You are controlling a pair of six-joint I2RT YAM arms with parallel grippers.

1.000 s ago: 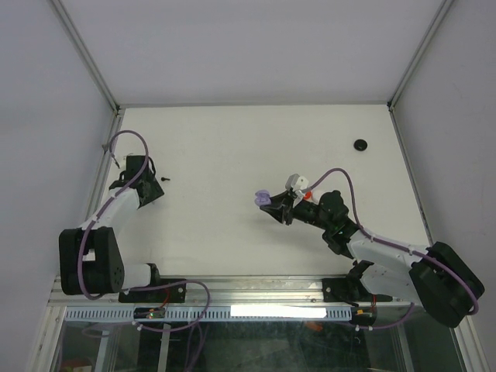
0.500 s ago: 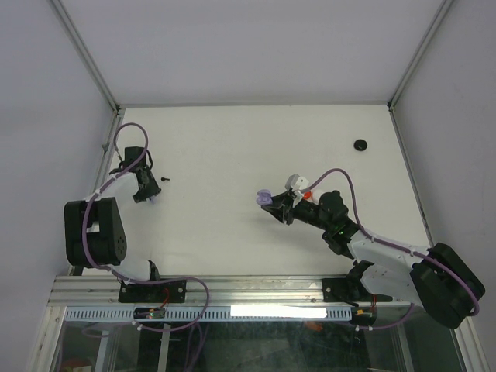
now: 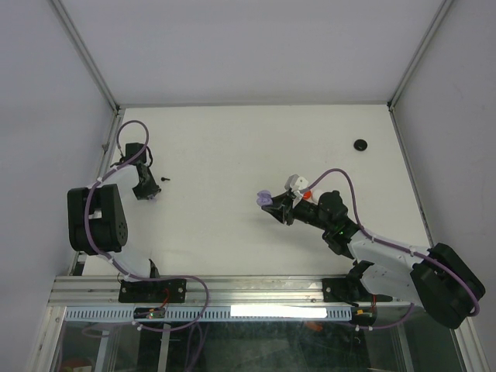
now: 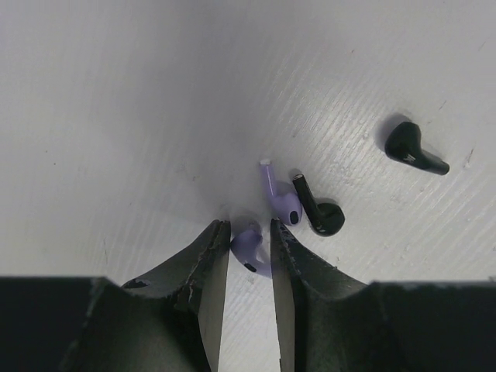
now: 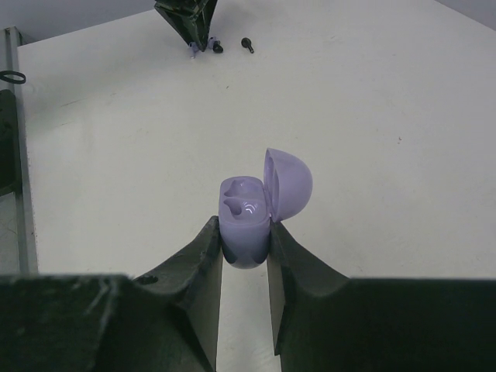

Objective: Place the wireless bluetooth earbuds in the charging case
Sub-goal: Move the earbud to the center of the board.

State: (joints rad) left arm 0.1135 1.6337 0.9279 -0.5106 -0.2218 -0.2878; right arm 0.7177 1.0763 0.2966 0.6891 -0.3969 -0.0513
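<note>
1. Top external view. Landmark: left tool (image 3: 149, 194), which pointed down at the table (image 3: 232, 139).
   - The far black earbud (image 3: 164, 179) lay near the left tool, to its right and slightly farther from the arm bases.
   - The right tool (image 3: 273, 204) sat well apart to the right of the left tool. It was clamped on the lavender charging case (image 3: 263, 199).
   - A dark round object (image 3: 360, 144) lay farther right still, well apart from everything else.

2. Left wrist view.
   - The left tool's fingers (image 4: 208, 267) were closing around a lavender earbud (image 4: 249, 249), which rested on the table between the tips.
   - A second lavender earbud (image 4: 284, 205) lay just beyond the tips and slightly right, with its stem pointing away.
   - The near black earbud (image 4: 319, 209) lay just beside it on the right. I could not tell whether the two touched.
   - The far black earbud lay apart, farther right and farther out.

3. Right wrist view.
   - The right tool's fingers (image 5: 203, 263) gripped the lower body of the case from both sides.
   - The case stood upright with its lid (image 5: 288, 186) hinged open to the right. Both wells were visible.
   - The left tool showed far across the table, tips down, with earbuds at its tips.
</note>
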